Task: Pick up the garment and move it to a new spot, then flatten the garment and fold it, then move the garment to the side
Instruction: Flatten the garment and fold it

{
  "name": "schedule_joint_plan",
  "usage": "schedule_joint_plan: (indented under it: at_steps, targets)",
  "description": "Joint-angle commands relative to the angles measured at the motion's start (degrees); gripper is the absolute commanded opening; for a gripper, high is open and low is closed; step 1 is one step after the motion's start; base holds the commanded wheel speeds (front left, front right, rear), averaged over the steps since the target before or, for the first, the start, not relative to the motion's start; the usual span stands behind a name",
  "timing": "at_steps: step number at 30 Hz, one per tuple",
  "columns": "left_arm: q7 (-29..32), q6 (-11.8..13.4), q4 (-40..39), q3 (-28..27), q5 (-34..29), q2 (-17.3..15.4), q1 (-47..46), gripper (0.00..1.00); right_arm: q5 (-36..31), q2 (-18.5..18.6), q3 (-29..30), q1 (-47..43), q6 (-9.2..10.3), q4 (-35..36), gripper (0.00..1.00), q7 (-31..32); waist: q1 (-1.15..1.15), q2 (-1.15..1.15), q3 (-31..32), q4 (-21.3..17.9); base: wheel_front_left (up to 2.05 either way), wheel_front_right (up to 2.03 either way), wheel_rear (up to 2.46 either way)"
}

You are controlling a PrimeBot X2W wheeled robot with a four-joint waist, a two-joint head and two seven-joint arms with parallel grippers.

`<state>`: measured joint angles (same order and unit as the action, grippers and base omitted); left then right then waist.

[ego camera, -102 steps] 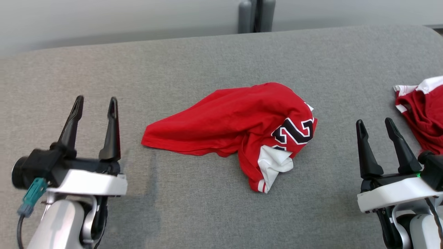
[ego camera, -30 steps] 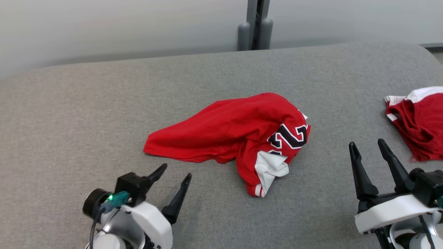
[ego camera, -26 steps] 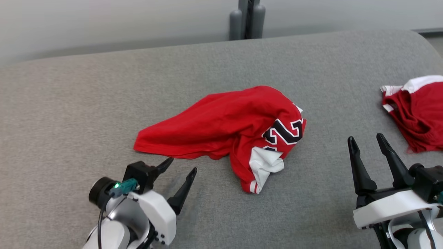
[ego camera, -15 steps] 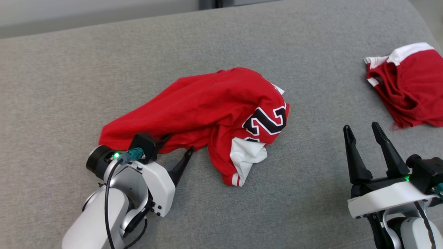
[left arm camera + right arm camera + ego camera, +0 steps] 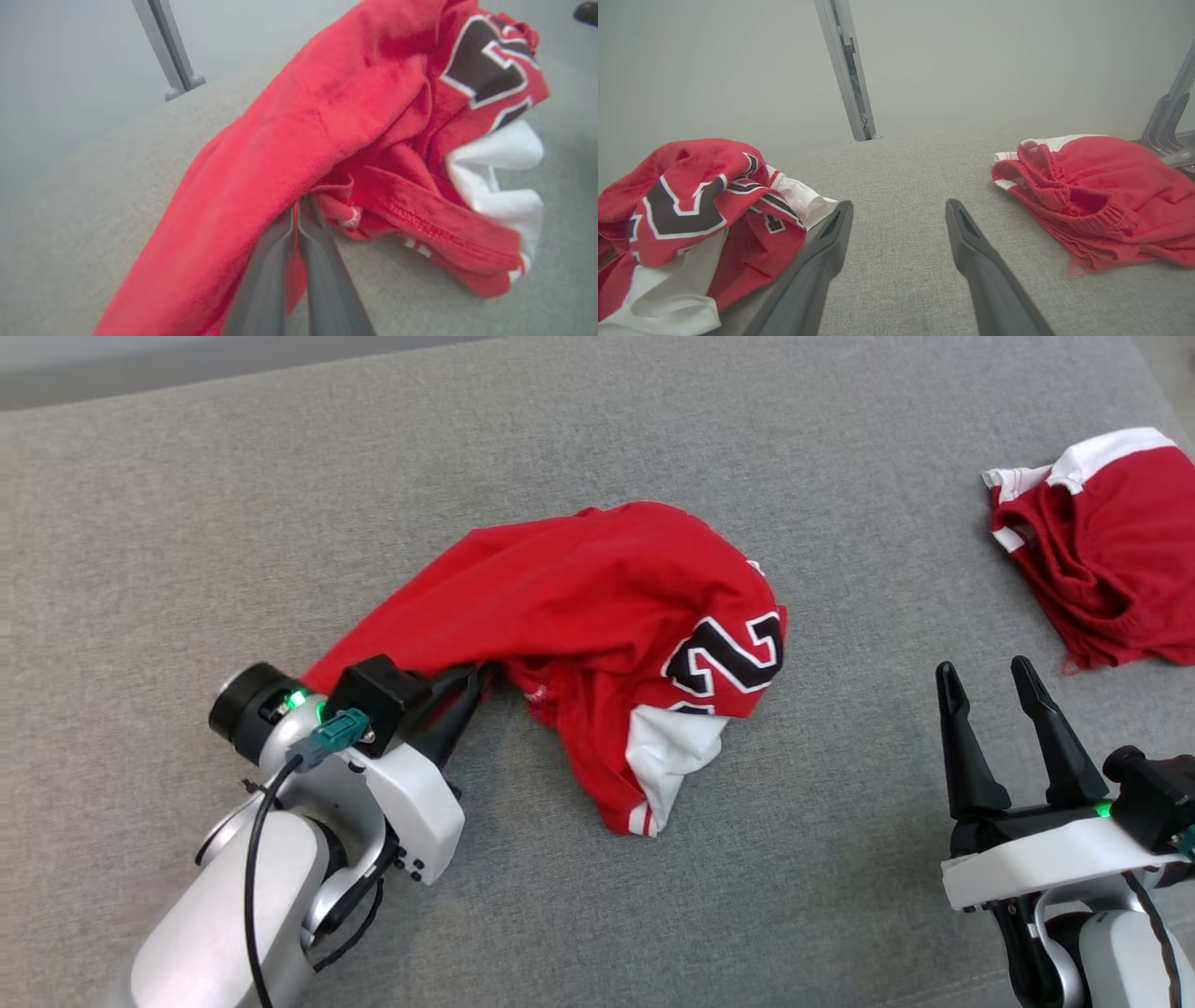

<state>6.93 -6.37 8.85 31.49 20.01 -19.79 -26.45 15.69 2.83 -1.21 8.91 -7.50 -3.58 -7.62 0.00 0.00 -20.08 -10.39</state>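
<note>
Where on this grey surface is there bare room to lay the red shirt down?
The grey surface is bare along the far left, beyond the red jersey pinched by the left gripper, and in the strip between the jersey and the red shorts. Crowded: the centre and the far right corner.

Tips of the left gripper (image 5: 471, 679) lie buried under the red jersey (image 5: 597, 588), left of centre; the red shorts (image 5: 1111, 551) run off the right edge.

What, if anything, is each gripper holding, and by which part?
The left gripper is shut on the red jersey, pinching its near-left edge; the right gripper is open and holds nothing.
</note>
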Motion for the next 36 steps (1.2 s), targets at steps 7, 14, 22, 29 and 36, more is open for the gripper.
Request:
schedule_joint_plan:
  at_steps: [7,14,22,29,36]
  targets:
    - [-1.39,0.48,-12.28,-0.32,-1.34,-1.81,-2.21,0.00,-0.08,0.20,1.23,0.50,0.02,-0.51,1.00,-0.11,0.00,0.00,2.63,2.95,0.00,0.00,0.00]
    - [-0.06,2.33,-21.59,-3.19,0.25,-6.40,3.41,0.00,-0.57,0.20,2.78,-1.19,0.02,0.65,1.00,0.94,0.00,0.00,4.31,5.59,0.00,0.00,0.00]
    - [0.71,3.46,-22.52,-5.56,3.66,-11.88,13.85,0.00,-1.12,0.19,4.41,-2.30,0.02,2.09,1.00,2.22,0.00,0.00,4.77,8.39,0.00,0.00,0.00]
    - [-3.02,2.32,-12.94,-5.86,7.37,-11.69,18.18,0.00,-1.11,0.21,4.18,-2.25,0.02,2.79,1.00,3.44,0.00,0.00,5.16,10.04,0.00,0.00,0.00]
    - [-7.98,1.65,-3.57,-6.51,10.24,-8.95,18.38,0.34,-0.94,0.20,4.26,-3.05,0.02,3.16,1.00,4.13,0.00,0.00,6.01,10.25,0.00,0.00,0.00]
